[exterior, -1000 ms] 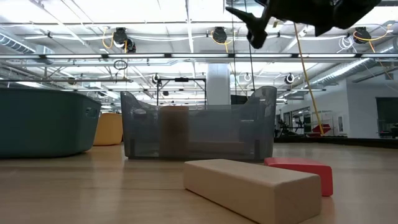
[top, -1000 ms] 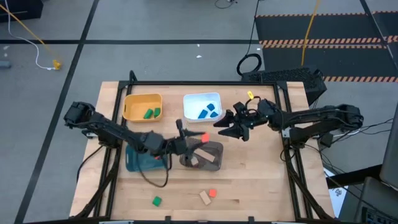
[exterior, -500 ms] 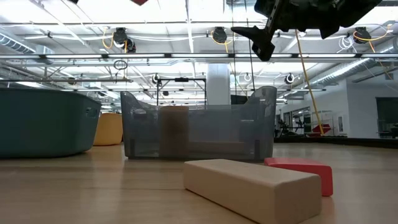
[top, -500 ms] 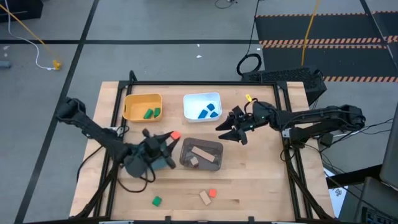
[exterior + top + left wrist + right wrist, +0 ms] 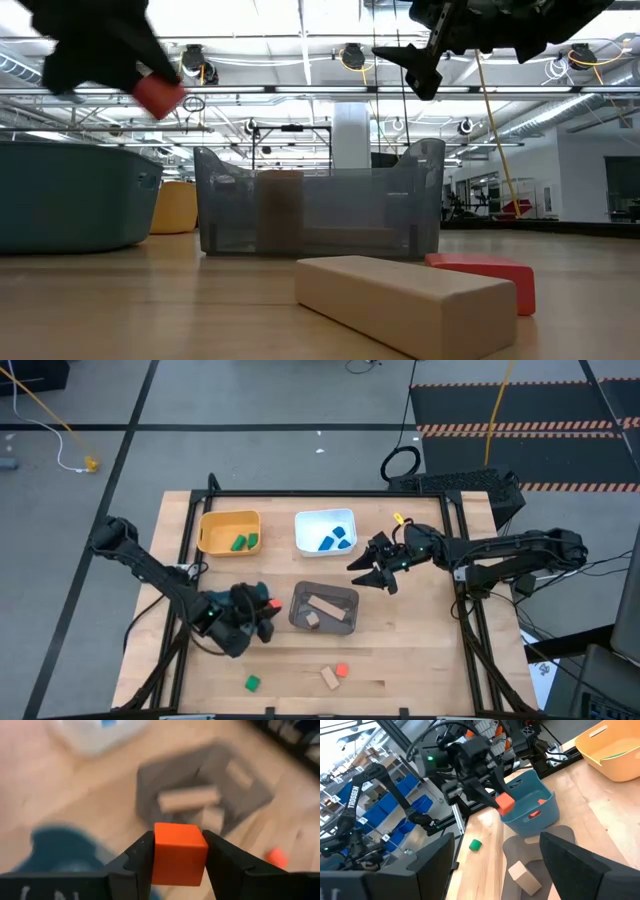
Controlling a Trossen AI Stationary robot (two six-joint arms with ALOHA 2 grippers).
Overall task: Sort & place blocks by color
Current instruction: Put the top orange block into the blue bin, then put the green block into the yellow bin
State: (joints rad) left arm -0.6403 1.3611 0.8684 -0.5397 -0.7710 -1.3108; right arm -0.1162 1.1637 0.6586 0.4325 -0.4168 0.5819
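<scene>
Your left end effector grips an orange cube above the teal bin, at 9 o'clock of the grey bin; your right end effector hangs open at its 2 o'clock

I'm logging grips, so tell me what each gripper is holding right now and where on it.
The left gripper pinches a red-orange cube by two opposite side faces. The right gripper holds nothing.
</scene>
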